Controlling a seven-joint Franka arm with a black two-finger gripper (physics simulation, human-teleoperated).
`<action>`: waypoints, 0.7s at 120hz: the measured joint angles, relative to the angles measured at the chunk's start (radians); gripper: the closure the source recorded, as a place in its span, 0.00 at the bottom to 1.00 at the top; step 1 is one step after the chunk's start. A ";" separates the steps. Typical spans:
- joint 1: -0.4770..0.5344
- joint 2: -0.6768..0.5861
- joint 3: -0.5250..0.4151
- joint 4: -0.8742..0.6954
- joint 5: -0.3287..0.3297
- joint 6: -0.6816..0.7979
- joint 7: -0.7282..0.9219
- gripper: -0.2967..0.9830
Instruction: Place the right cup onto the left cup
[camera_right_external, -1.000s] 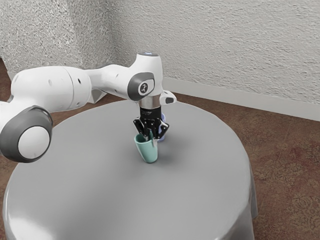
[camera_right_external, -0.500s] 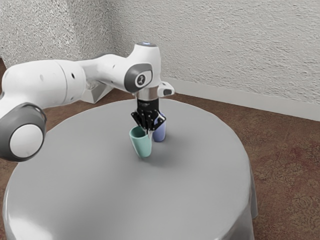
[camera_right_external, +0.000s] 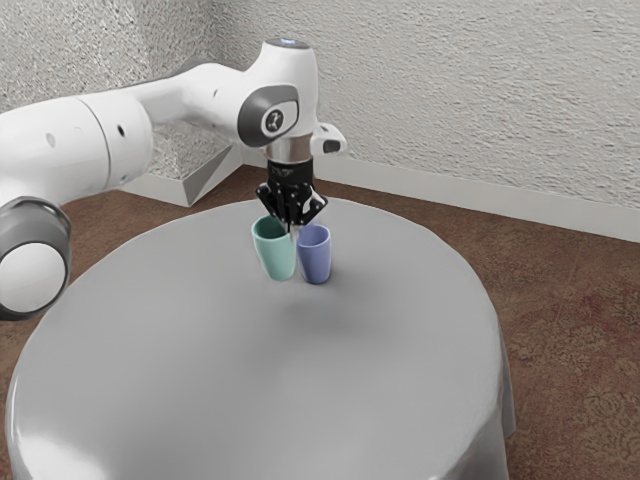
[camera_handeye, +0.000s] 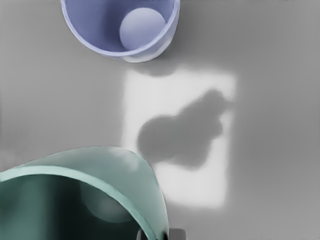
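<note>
Evidently pincer (camera_right_external: 292, 228) clamped on tilted green cup (camera_right_external: 275, 259); best raise clear of blue cup (camera_right_external: 315, 260), straighten, centre above, lower gently

The green cup (camera_handeye: 137, 177) looks big and close. I can see over its rim into its dark inside, with a paler round bottom. The gripper (camera_right_external: 294, 226) pinches its side, one finger inside the rim and one finger (camera_handeye: 176, 234) outside. The blue cup (camera_handeye: 92, 30) looks smaller, and I can see its light, round bottom too. There is a gap between the cups. On the gray table (camera_handeye: 275, 130) is a bright patch (camera_handeye: 200, 187) of light with a dark, bumpy shadow (camera_handeye: 175, 140) in it.
</note>
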 joint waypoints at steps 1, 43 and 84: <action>0.000 0.001 0.000 0.005 0.000 -0.002 0.000 0.85; 0.166 0.137 -0.302 0.207 0.194 -0.085 0.021 0.85; 0.199 0.210 -0.389 0.312 0.341 -0.104 0.059 0.85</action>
